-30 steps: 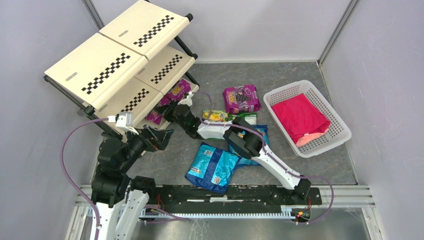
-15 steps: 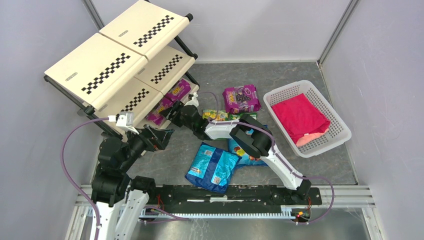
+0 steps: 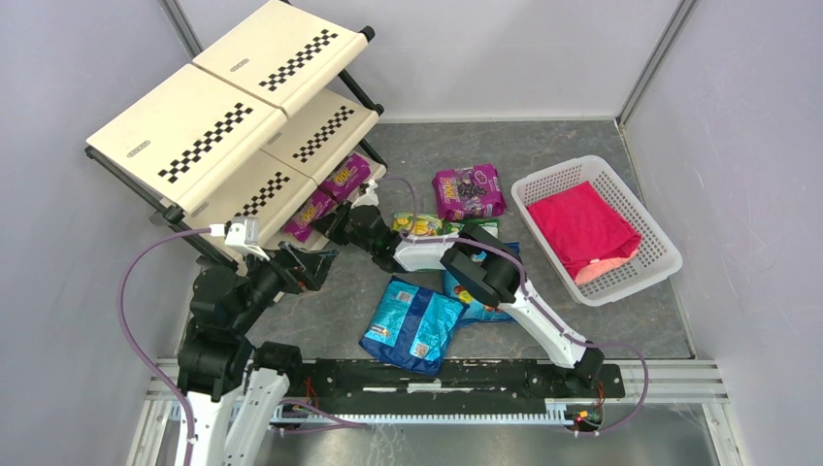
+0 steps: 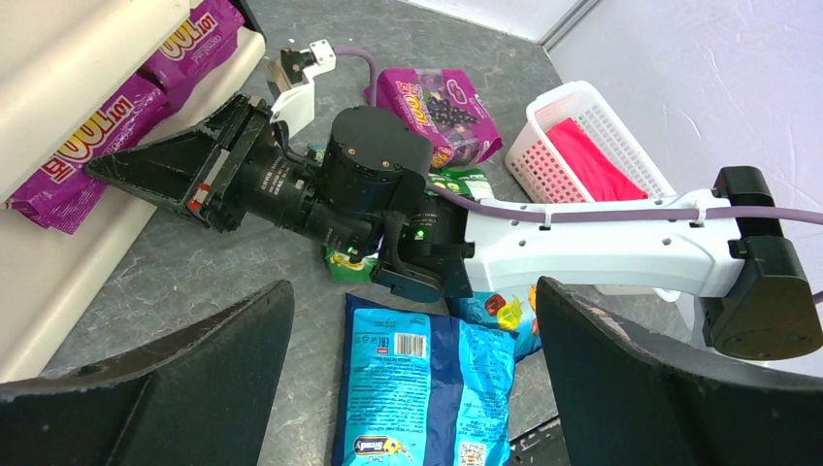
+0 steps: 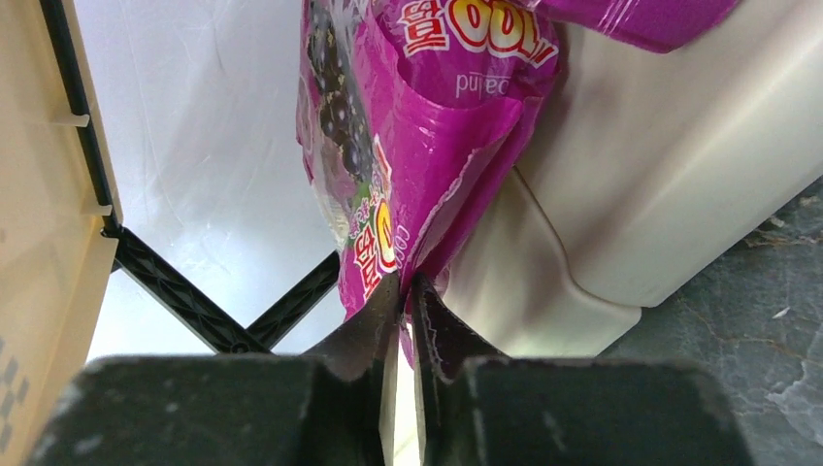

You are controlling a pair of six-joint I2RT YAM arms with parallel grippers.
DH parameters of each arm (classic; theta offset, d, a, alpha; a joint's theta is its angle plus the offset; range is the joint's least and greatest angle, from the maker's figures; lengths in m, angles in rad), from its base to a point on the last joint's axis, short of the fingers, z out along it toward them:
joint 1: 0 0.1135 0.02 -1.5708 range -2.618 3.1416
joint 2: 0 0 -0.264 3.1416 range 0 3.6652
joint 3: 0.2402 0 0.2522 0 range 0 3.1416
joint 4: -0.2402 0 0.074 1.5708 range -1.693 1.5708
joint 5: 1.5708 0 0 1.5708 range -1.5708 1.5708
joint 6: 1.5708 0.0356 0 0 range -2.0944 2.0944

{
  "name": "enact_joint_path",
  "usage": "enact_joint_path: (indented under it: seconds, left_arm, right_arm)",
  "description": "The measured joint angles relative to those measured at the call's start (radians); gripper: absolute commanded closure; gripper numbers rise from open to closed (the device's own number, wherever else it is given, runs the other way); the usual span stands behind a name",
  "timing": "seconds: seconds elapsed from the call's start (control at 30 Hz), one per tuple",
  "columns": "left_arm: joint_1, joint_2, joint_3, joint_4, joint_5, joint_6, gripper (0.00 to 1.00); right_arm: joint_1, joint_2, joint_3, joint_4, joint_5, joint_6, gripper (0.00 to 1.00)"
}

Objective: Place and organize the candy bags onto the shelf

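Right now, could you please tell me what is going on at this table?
The right end effector is pinched shut on the edge of a magenta candy bag at the bottom tier of the shelf, beside a second magenta bag already there. The left end effector hangs open and empty. A third magenta bag, a blue bag and a green-yellow bag lie on the table.

candy bags [image 3: 346, 178] on shelf [image 3: 209, 126], basket [image 3: 652, 233] right
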Motion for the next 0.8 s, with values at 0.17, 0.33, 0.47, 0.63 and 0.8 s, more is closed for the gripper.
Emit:
enact_joint_path:
  seconds: [0.17, 0.33, 0.47, 0.63, 0.8]
  left_arm:
    - [0.006, 0.003, 0.0, 0.0, 0.0, 0.0, 0.0]
    - [0.01, 0.011, 0.0, 0.0, 0.0, 0.0, 0.0]
    - [0.011, 0.014, 0.0, 0.0, 0.0, 0.0, 0.0]
    - [0.011, 0.016, 0.0, -0.001, 0.0, 0.0, 0.0]
    - [0.011, 0.019, 0.0, -0.001, 0.0, 0.0, 0.0]
  right_arm:
    - [-0.005, 0.012, 0.014, -0.006, 0.011, -0.006, 0.99]
    - [-0.011, 0.012, -0.007, -0.005, 0.031, -0.005, 0.97]
    - [-0.016, 0.012, -0.021, -0.004, 0.033, -0.013, 0.74]
    - [-0.026, -0.005, -0.06, 0.018, 0.026, -0.054, 0.54]
    - [-0.034, -0.113, -0.159, -0.011, 0.014, -0.121, 0.44]
